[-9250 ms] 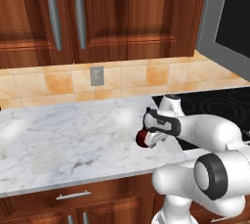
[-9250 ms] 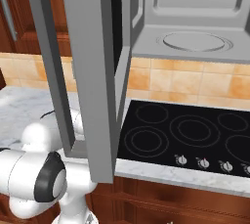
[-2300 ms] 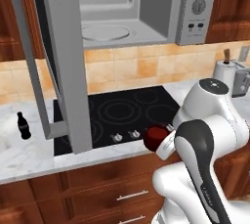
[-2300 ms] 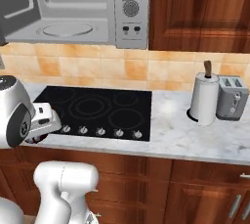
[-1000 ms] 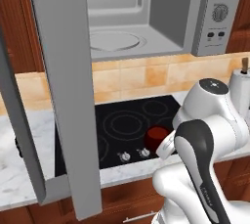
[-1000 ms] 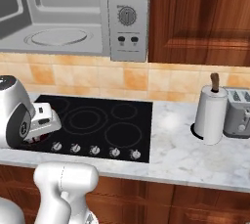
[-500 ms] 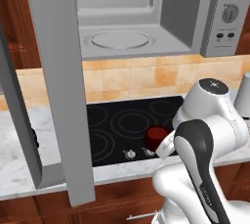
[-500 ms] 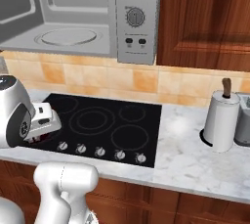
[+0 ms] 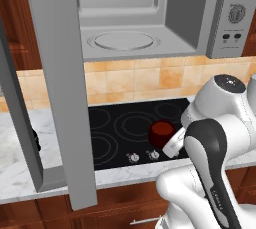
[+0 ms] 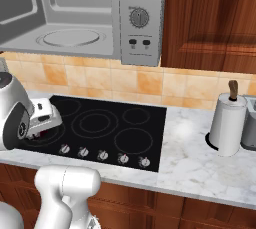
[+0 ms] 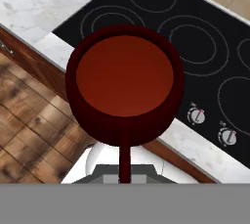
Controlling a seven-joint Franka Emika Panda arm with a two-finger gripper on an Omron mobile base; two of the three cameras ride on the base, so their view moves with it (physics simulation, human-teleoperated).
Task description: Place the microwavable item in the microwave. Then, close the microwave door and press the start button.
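The microwavable item, a dark red mug [image 9: 161, 132], hangs over the front of the black cooktop [image 9: 125, 128]. My gripper [image 9: 172, 143] is shut on its side handle. In the hand view the mug [image 11: 124, 83] sits upright and empty, its handle running down to the gripper. The grey microwave [image 9: 232, 15] is mounted above the stove, and its white inside and round turntable [image 9: 122, 40] are exposed. The microwave door [image 9: 55, 73] is swung wide open to the left, almost edge-on. In the right base view the microwave [image 10: 140, 3] is at the upper left, with my gripper [image 10: 44, 123] far below it.
A small black bottle [image 9: 36, 141] stands on the marble counter, partly behind the open door. Stove knobs [image 10: 102, 155] line the cooktop's front edge. A paper towel roll [image 10: 227, 123] and a toaster [image 10: 248, 123] stand on the counter at the right.
The whole picture has shifted with the base, and the microwave and stove now look closer and more central. The mug stays in the shut gripper, in the same place against the arm.
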